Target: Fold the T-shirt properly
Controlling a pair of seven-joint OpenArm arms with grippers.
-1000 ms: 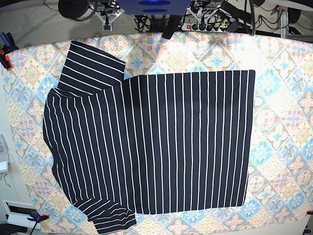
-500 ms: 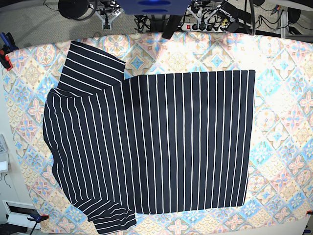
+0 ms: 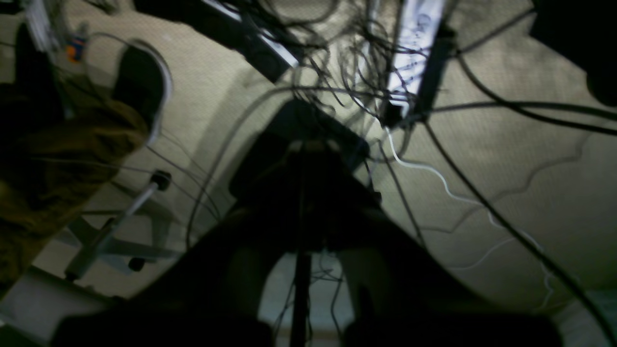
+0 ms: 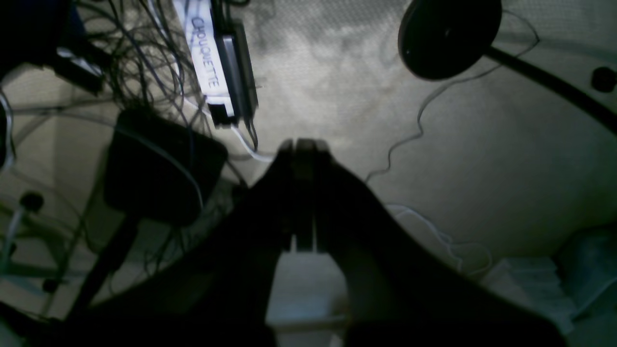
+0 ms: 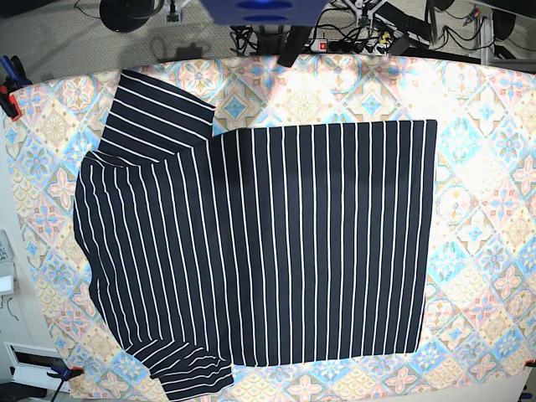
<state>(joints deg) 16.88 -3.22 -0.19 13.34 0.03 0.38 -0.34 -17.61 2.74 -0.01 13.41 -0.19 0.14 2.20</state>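
Base view: the T-shirt (image 5: 268,251) lies flat on the tablecloth (image 5: 486,209), sleeves at the picture's left, hem straight at the right. Bare cloth borders every side. Above the floor, the right gripper (image 4: 302,144) is clenched empty; the left gripper (image 3: 301,149) is too.

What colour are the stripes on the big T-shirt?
White, thin stripes on the black T-shirt, clearest in the base view.

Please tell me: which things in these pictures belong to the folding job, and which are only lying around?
Job:
T-shirt, spread flat
tablecloth beneath it
right gripper, shut

Lying around:
power strip
cables
red clamp at the table edge
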